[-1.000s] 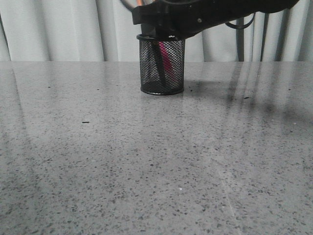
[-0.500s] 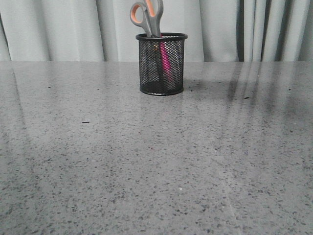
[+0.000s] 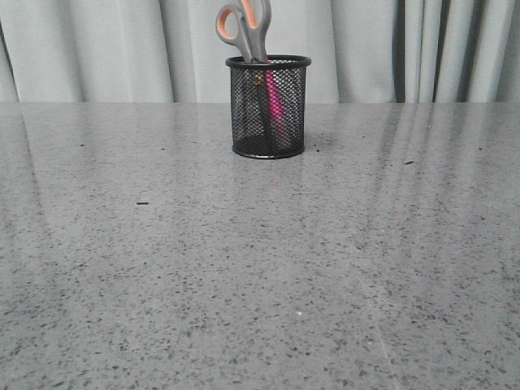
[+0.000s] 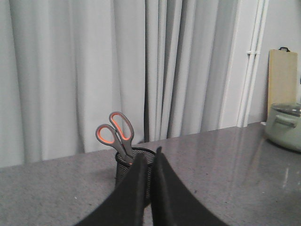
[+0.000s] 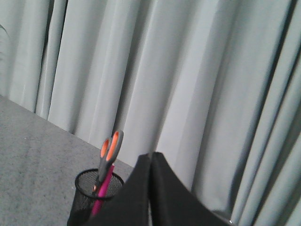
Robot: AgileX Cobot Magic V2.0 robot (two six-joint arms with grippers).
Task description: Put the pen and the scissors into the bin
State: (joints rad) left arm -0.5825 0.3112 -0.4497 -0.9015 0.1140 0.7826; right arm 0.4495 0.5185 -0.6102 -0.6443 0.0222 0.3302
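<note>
1. Black wire mesh marks the bin [image 3: 268, 106] in the front view, standing upright on the grey speckled table [image 3: 260, 268] in the upper centre of the frame before pale curtains [image 3: 97, 49]. The scissors [image 3: 243, 28] stand in it, grey-and-orange handles above the rim; the pen [image 3: 277, 104] shows magenta through the mesh.

2. Left wrist view: the left gripper [image 4: 149, 162] fills the lower centre, fingers pressed together, holding nothing. The bin [image 4: 123, 165] sits behind it, scissors [image 4: 115, 135] handles rising at centre left. A pale green pot [image 4: 285, 125] sits at the right edge.

3. Right wrist view: the right gripper [image 5: 151, 160] has its fingers together, empty. At lower left, bin [image 5: 89, 195], scissors [image 5: 109, 153] and pen [image 5: 100, 197].
</note>
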